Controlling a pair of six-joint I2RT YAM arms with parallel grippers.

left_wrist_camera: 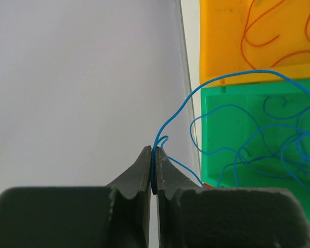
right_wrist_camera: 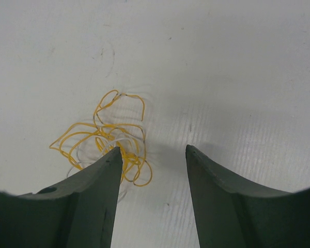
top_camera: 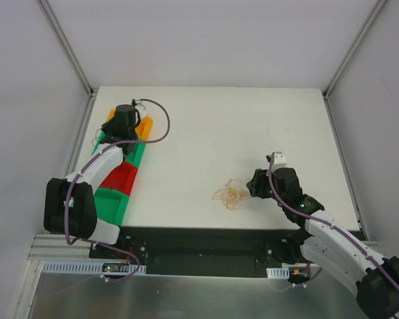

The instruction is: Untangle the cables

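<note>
A loose tangle of thin yellow and white cables (top_camera: 230,194) lies on the white table. In the right wrist view the tangle (right_wrist_camera: 103,137) sits just ahead of my left finger (right_wrist_camera: 101,181) and partly behind it. My right gripper (right_wrist_camera: 152,150) is open and holds nothing; from above, the right gripper (top_camera: 254,183) stands just right of the tangle. My left gripper (left_wrist_camera: 155,151) is shut on a thin blue cable (left_wrist_camera: 258,71), which arcs over to a green bin (left_wrist_camera: 222,170) holding more blue strands. The top view shows the left gripper (top_camera: 126,119) over the bins.
A row of bins runs along the table's left edge: orange (top_camera: 145,126), green (top_camera: 137,154), red (top_camera: 121,178), green (top_camera: 110,203). The orange bin (left_wrist_camera: 222,41) holds thin orange-red strands. A metal frame rail (top_camera: 80,143) borders the bins on the left.
</note>
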